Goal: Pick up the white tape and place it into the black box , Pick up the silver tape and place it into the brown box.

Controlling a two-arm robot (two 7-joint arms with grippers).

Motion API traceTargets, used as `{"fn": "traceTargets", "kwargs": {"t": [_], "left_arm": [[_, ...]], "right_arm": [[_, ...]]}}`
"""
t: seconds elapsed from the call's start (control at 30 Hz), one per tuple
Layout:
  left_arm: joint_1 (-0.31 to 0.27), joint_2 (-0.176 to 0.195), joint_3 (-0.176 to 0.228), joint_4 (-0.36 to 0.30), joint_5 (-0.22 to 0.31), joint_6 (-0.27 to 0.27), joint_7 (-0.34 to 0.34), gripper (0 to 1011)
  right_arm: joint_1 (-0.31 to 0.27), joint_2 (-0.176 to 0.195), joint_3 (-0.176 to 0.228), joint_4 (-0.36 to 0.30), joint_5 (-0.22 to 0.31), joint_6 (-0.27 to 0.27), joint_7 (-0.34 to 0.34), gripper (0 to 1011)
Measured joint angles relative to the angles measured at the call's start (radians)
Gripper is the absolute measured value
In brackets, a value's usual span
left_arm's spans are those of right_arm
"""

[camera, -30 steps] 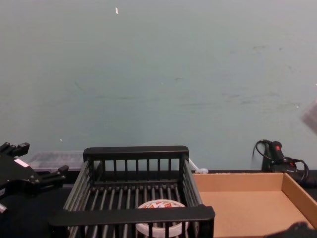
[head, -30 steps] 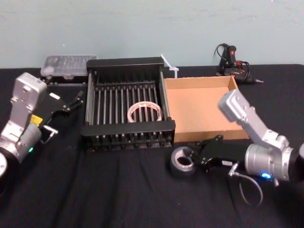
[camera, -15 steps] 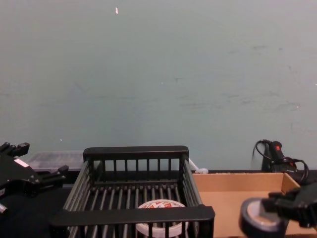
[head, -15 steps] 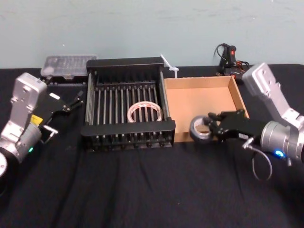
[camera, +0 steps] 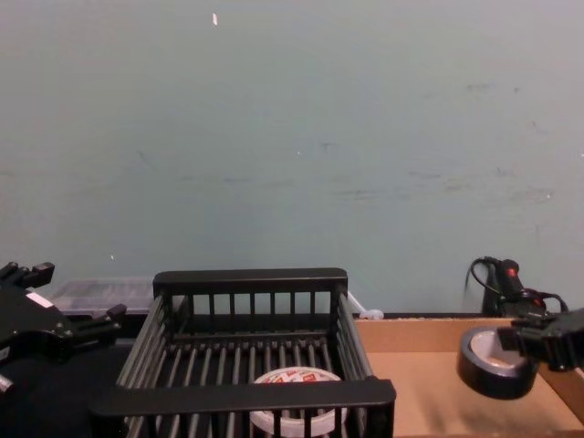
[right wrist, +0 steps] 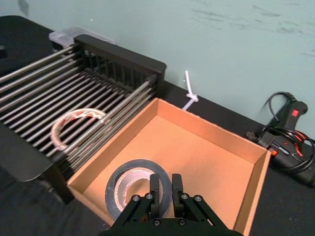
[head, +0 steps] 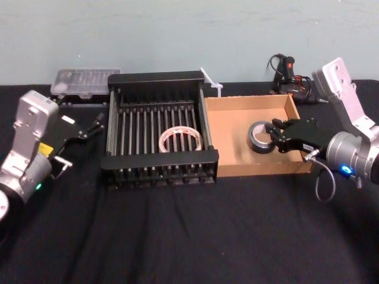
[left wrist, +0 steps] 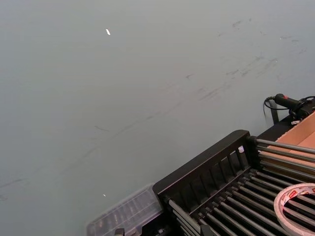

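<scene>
The silver tape (head: 259, 137) hangs tilted over the inside of the brown box (head: 237, 112), near its right half. My right gripper (head: 276, 137) is shut on the roll's wall. In the right wrist view the silver tape (right wrist: 135, 189) sits just ahead of the closed fingertips (right wrist: 155, 181), above the brown box (right wrist: 202, 152). In the chest view the silver tape (camera: 494, 363) hangs at rim height. The white tape (head: 181, 139) lies flat on the bars of the black box (head: 157, 78). My left gripper (head: 82, 141) is parked open, left of the black box.
A clear plastic case (head: 86, 80) lies behind the black box's left corner. A white zip tie (head: 212, 83) and a black glue gun with cable (head: 290, 77) lie behind the brown box. A black cloth (head: 177, 236) covers the table.
My right gripper lifted the silver tape from the cloth in front of the boxes and carried it back and right, over the brown box. The left arm stayed still.
</scene>
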Motion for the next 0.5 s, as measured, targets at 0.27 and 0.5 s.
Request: {"fn": "traceTargets", "kwargs": {"t": [0.27,0.5], "left_arm": [[0.000,0.000,0.000,0.000,0.000,0.000,0.000,1001],[0.000,0.000,0.000,0.000,0.000,0.000,0.000,1001]], "right_arm": [[0.032,-0.036,0.011,0.054,-0.021,0.002,-0.006,155],[0.040,-0.053,0.019,0.076,-0.035,-0.002,-0.009,155]]}}
